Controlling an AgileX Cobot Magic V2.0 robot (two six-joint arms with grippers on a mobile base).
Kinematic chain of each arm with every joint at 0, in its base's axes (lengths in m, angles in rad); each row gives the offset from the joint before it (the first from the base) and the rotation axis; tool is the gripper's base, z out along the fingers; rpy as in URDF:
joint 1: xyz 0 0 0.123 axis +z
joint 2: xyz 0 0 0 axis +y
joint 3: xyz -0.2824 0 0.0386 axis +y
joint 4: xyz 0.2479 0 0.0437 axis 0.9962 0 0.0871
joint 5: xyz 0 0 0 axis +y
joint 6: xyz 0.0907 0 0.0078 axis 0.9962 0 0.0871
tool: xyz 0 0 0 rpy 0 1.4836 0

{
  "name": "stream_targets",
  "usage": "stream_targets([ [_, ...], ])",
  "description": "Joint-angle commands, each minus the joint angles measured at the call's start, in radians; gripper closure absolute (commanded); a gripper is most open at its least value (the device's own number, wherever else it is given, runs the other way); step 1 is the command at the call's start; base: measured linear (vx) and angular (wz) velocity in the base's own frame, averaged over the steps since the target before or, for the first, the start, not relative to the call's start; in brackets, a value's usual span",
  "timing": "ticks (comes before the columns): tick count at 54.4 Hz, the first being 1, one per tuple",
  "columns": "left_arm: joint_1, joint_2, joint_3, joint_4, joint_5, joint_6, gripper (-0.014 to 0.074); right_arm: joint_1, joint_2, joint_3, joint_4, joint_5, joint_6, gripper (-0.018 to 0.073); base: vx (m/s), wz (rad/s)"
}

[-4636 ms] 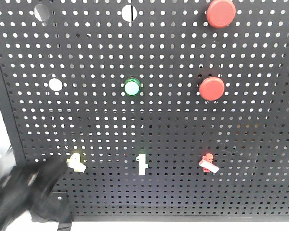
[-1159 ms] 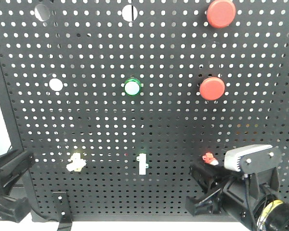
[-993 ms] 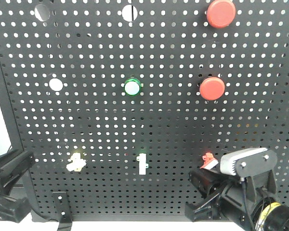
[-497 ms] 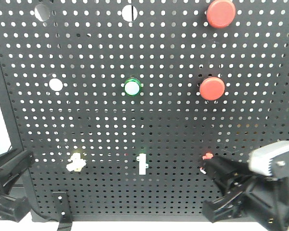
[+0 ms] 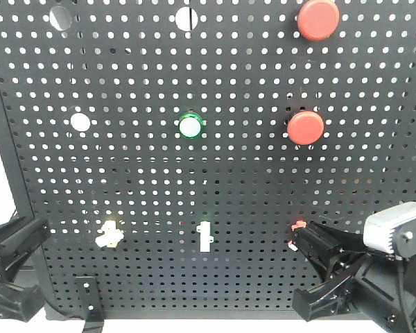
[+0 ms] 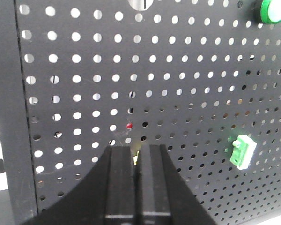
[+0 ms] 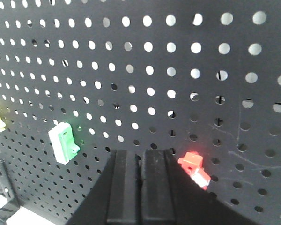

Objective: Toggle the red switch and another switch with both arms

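The pegboard (image 5: 125, 173) looks like thin metal painted matt black, with fine scratches seen just beside the right gripper (image 7: 141, 164). Both grippers, the right one and the left gripper (image 6: 136, 159), look made of smooth black plastic with a dull shine. The red switch (image 7: 195, 169) next to the right fingers is shiny plastic. The green switch (image 7: 63, 142) is smooth plastic too. The white block (image 5: 395, 229) at the right wrist looks like smooth plastic.
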Motion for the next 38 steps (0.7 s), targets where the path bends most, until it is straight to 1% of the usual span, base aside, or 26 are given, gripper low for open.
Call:
stream_targets([
  [1,-0.004,-0.011,-0.027,-0.005,-0.076,-0.001,0.0594,-0.005,-0.020,-0.027,-0.004,-0.078,-0.003,0.0566,0.00,0.00],
  [8,-0.002,-0.020,0.005,-0.004,-0.101,-0.002,0.0594,-0.005,-0.020,-0.027,-0.004,-0.079,-0.003,0.0566,0.00,0.00],
  [12,0.011,-0.077,0.062,-0.006,-0.099,0.017,0.0594,-0.005,-0.020,-0.027,-0.004,-0.078,-0.003,0.0566,0.00,0.00],
  [16,0.040,-0.169,0.147,-0.006,-0.098,0.021,0.0594,-0.005,-0.020,-0.027,-0.002,-0.077,-0.003,0.0566,0.00,0.01],
  [21,0.092,-0.324,0.262,-0.006,-0.076,0.021,0.0594,-0.005,-0.020,-0.027,-0.003,-0.076,-0.003,0.0566,0.00,0.00],
  [28,0.191,-0.535,0.399,-0.006,-0.012,0.021,0.0594,-0.005,-0.020,-0.027,-0.003,-0.076,-0.003,0.0566,0.00,0.00],
  [38,0.324,-0.769,0.533,-0.002,0.075,0.019,0.0594,-0.005,-0.020,-0.027,-0.003,-0.076,-0.003,0.0566,0.00,0.00],
])
